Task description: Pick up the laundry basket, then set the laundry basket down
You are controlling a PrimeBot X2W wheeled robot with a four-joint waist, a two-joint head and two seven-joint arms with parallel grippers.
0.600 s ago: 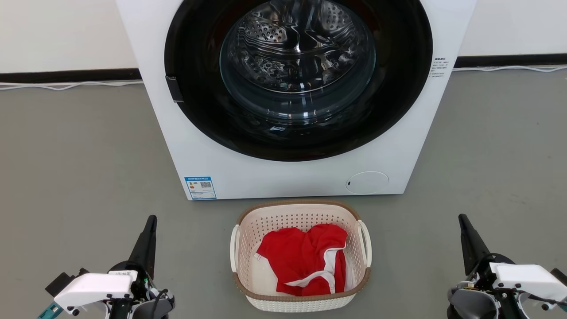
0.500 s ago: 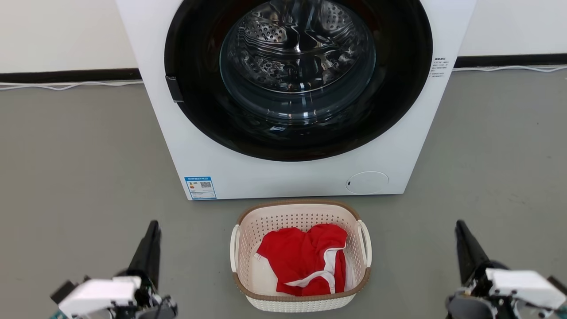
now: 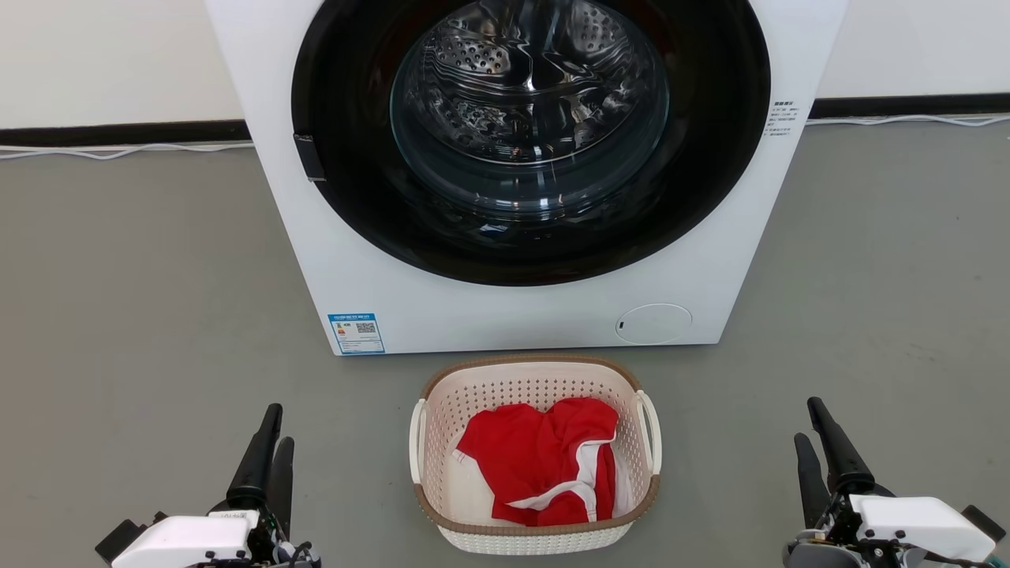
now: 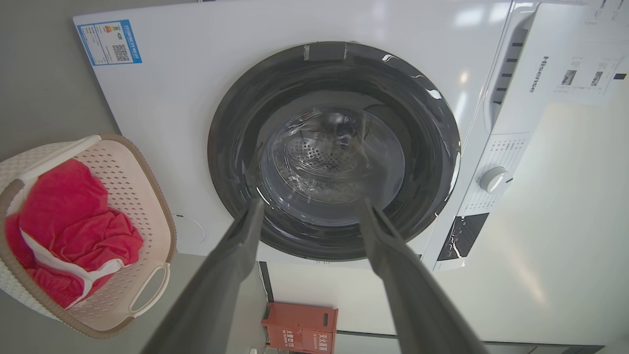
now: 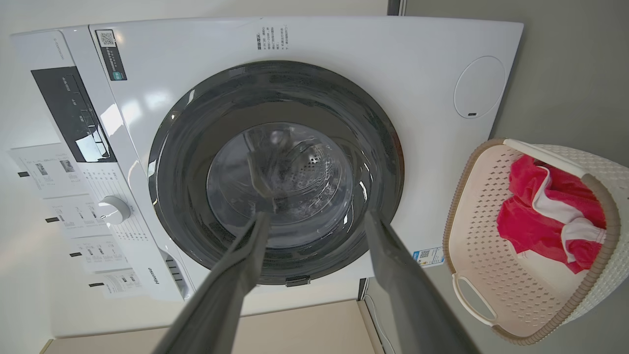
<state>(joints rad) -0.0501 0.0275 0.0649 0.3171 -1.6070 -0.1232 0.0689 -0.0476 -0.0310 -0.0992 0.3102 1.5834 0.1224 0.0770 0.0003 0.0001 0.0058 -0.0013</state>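
Before the washing machine [image 3: 505, 315], the laundry basket [image 3: 536, 541] was seated. Left gripper [image 3: 278, 426] and right gripper [image 3: 807, 420] were held spread, empty.

Spelling "Hisense" along the drawer front [image 4: 539, 73] of the washing machine [image 4: 162, 123]; showing a QR code on its blue label [image 4: 109, 42].

The grey floor [image 3: 142, 276] carries a white washing machine [image 3: 473, 323] at the back. The laundry basket [image 3: 521, 541] sits on the floor just in front of the machine, and a thin white cable [image 3: 118, 151] lies along the floor's far edge.
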